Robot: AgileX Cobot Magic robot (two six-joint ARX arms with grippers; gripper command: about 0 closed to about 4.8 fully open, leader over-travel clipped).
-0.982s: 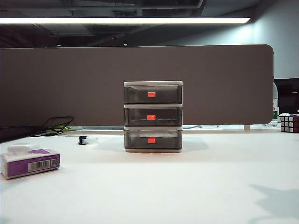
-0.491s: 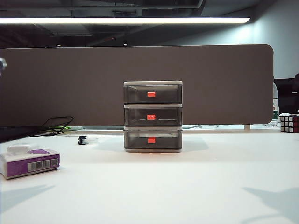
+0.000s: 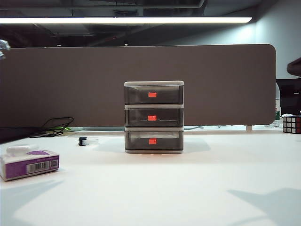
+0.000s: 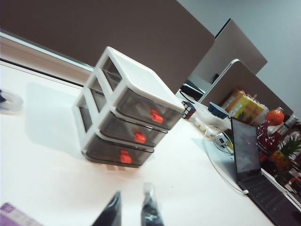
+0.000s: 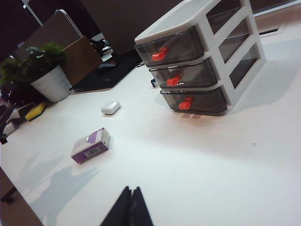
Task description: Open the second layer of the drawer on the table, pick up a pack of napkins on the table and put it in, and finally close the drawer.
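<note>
Standing shut, drawer (image 3: 154,117), left gripper (image 4: 131,214) slightly parted, right gripper (image 5: 130,208) closed, both empty

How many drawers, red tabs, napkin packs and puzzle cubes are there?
Drawers: 3
Red tabs: 3
Napkin packs: 1
Puzzle cubes: 1
Total: 8

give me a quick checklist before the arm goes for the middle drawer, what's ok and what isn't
1. Middle drawer shut, red tab facing out: ok.
2. Napkin pack lying free on the table, left of the drawer unit: ok.
3. Path to the tab clear: ok.
4. Left gripper slightly open, holding nothing: ok.
5. Right gripper shut, holding nothing: ok.
6. Room inside the drawer: cannot tell.
</note>
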